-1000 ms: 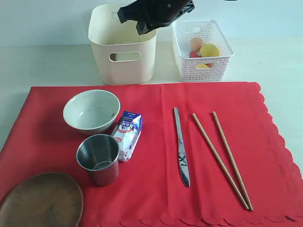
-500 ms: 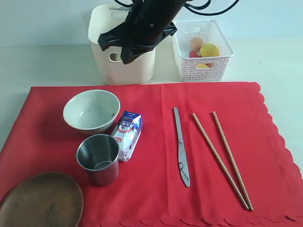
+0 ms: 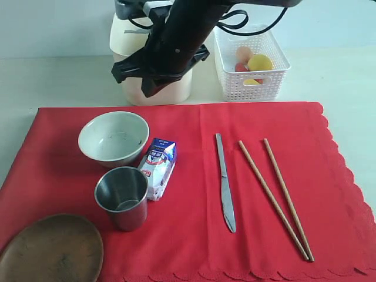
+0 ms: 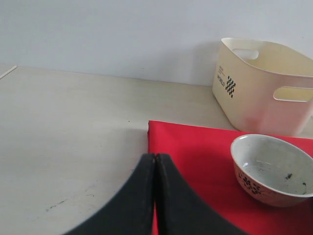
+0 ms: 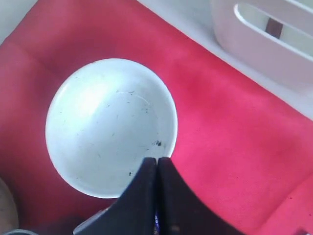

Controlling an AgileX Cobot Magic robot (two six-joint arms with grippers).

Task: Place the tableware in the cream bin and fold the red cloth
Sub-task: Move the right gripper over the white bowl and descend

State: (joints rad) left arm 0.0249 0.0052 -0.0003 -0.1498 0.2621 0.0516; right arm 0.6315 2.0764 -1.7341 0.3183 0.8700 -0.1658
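Open room on cloth [image 3: 188, 235] between carton [image 3: 157, 167] and knife [image 3: 224, 182]; front scalloped edge free. Bowl [image 3: 113, 138], cup [image 3: 121, 197], plate [image 3: 50, 249] crowded at left; chopsticks [image 3: 276, 197] right of knife. Bin [image 4: 254, 93] behind cloth's back edge, beside basket [image 3: 252, 59]. Right pincer [image 5: 156, 160] shut, empty, angled down above bowl. Left pincer [image 4: 155, 156] shut, empty, at cloth's left edge over bench [image 3: 59, 79].

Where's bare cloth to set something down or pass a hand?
Widest free patch of red cloth: between milk carton and knife. Another between chopsticks and the scalloped side edge. Crowded: bowl, steel cup, carton and wooden plate bunch together.
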